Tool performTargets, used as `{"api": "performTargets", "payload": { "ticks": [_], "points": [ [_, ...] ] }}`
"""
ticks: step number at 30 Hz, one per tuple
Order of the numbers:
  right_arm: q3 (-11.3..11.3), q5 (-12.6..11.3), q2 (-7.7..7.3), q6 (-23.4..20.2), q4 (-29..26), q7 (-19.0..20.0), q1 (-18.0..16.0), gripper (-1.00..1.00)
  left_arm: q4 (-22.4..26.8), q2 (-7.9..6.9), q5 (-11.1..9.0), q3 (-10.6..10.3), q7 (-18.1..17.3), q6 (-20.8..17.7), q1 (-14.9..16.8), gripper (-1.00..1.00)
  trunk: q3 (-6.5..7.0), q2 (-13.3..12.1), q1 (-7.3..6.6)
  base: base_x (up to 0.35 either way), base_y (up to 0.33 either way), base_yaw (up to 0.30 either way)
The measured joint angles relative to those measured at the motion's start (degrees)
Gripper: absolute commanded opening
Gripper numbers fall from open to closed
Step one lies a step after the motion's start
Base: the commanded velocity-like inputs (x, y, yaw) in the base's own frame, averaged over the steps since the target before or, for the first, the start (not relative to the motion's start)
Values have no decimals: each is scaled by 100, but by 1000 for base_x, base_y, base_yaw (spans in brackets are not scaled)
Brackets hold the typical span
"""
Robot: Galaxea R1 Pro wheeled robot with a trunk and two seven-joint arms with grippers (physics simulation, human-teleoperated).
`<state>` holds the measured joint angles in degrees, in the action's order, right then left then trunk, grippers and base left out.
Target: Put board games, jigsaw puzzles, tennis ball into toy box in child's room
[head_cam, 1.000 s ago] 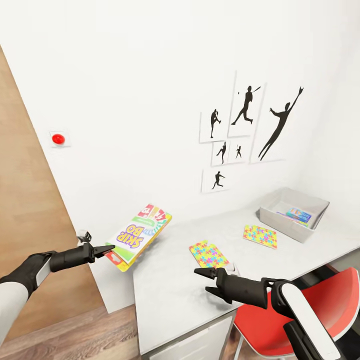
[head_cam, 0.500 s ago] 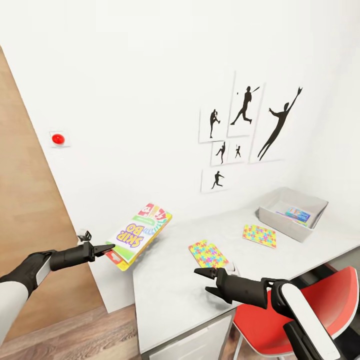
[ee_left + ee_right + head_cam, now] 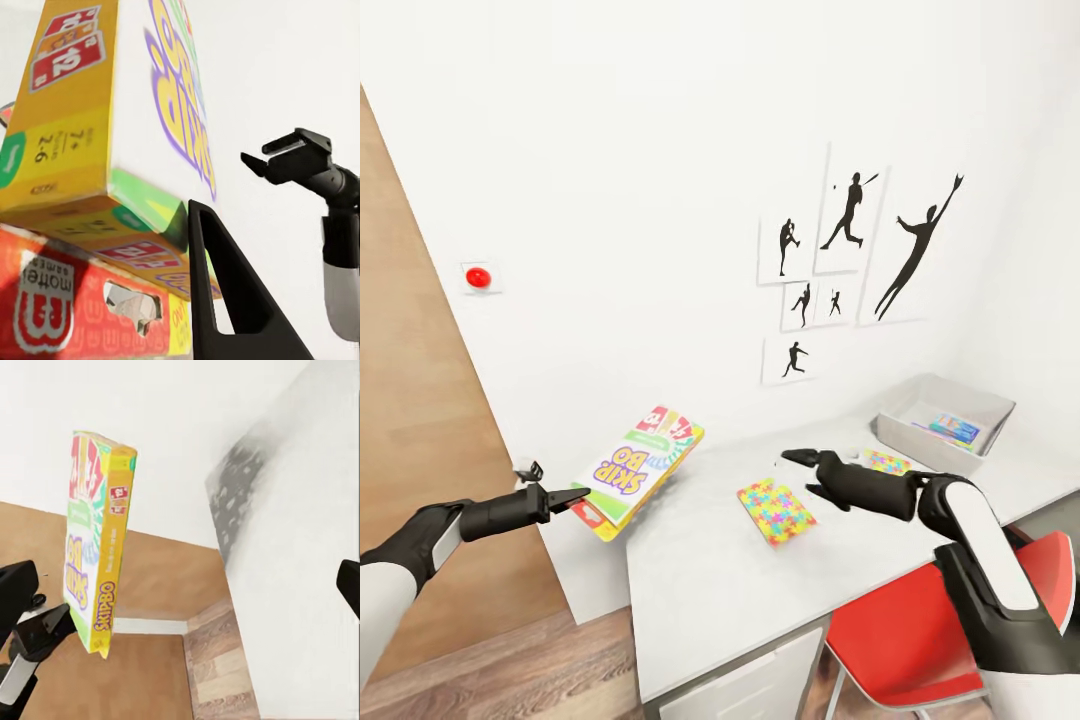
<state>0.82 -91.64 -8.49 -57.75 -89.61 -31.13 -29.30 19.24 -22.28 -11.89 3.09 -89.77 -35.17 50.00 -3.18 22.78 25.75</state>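
White walls with black baseball silhouettes back the pale tabletop before us. Our left tool pinches the near corner of the Skip-Bo board game, held tilted just off the tabletop's left edge. We judge it a light, stiff cardboard box with a glossy skin, likely to swing on a corner pinch; a grip across its short edge would serve better. Our right tool, fingers spread and holding nothing, hovers above the nearer jigsaw puzzle. The toy box sits far right.
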Motion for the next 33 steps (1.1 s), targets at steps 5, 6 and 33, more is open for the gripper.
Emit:
{"api": "performTargets", "payload": {
  "ticks": [5, 6, 33],
  "points": [
    [-252, -55, 30, 8, 39, -2065, -871, 100, 0, 9, 5, 2, 0, 0, -1, -100, 0, 0, 0, 0, -37, 0],
    [-259, -75, 43, 7, 40, -2473, -953, 100, 0, 11, 2, -1, 1, 0, 0, -100, 0, 0, 0, 0, -175, 0],
    [-360, -167, -148, -175, -54, -3500, -1734, 100, -3, 0, 10, -15, 2, -3, -1, -100, -79, 1, -2, 32, -271, -169]
  ]
}}
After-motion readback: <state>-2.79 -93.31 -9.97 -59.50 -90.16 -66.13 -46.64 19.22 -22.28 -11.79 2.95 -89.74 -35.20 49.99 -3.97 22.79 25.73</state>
